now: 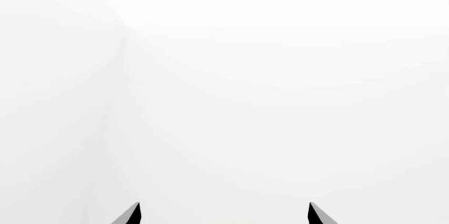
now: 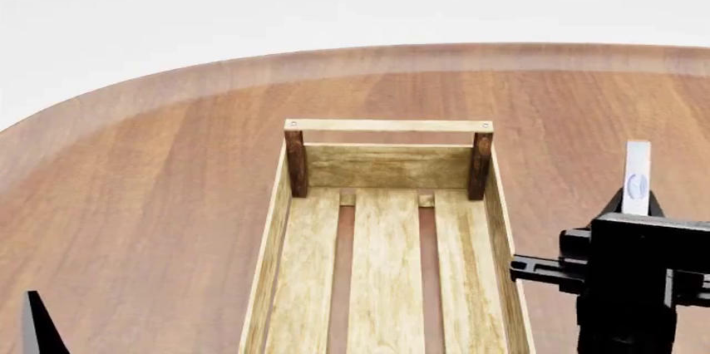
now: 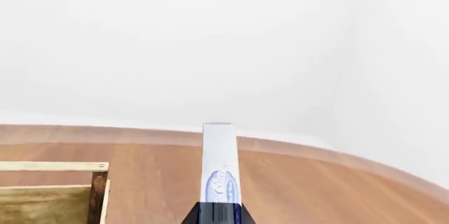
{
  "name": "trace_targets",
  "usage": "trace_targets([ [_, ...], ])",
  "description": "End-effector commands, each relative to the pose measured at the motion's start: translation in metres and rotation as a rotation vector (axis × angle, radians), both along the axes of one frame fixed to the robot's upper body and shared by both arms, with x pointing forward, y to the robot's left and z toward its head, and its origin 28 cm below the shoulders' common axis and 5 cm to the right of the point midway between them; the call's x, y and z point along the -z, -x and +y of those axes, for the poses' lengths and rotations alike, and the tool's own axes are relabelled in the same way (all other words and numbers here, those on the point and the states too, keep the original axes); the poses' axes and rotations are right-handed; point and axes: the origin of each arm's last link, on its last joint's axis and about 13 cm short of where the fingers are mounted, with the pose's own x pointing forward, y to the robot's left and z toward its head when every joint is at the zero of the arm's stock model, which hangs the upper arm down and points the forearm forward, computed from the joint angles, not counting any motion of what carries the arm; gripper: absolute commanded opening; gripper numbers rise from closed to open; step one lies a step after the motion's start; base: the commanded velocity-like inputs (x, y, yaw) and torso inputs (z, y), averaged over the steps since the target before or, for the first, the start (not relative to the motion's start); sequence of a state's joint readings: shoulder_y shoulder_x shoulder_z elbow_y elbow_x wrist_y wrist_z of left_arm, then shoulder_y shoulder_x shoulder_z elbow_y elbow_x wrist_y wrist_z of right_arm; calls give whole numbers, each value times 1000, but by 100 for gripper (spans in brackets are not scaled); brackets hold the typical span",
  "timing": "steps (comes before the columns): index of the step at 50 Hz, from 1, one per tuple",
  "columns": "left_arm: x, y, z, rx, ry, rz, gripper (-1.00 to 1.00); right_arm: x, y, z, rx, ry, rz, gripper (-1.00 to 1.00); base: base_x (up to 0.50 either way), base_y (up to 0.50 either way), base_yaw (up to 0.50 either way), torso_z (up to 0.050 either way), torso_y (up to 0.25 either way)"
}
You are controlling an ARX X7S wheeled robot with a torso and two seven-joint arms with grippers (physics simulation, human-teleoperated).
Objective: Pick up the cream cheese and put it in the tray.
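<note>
The cream cheese, a thin white-and-pale-blue box with a blue oval logo, stands on end in my right gripper, which is shut on its lower part. It hangs above the table just right of the tray, a long light-wood crate with dark corner posts. In the right wrist view the cream cheese sticks up from the right gripper, and a corner of the tray shows beside it. My left gripper is open on blank white wall; one of its fingertips shows low at the left in the head view.
The round brown wooden table spreads on both sides of the tray, its curved far edge against a white wall. The tray's slatted bottom holds nothing.
</note>
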State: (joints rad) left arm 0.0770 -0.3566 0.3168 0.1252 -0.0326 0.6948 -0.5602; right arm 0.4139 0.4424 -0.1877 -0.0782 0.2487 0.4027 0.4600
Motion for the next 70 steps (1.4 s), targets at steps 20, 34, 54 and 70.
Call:
trace_targets([
  [20,0,0,-1,7,-6,1,100,-20,-8,10,-414,28,126,-100,0,0,0,0,1],
  [34,0,0,-2,8,-10,0,100,-26,-12,13,-562,-20,170,-100,0,0,0,0,1],
  [54,1,0,-2,6,-11,1,100,-25,-15,15,-727,-214,249,-100,0,0,0,0,1],
  [70,2,0,-2,8,-11,2,100,-35,-30,17,-783,-164,392,-100,0,0,0,0,1],
])
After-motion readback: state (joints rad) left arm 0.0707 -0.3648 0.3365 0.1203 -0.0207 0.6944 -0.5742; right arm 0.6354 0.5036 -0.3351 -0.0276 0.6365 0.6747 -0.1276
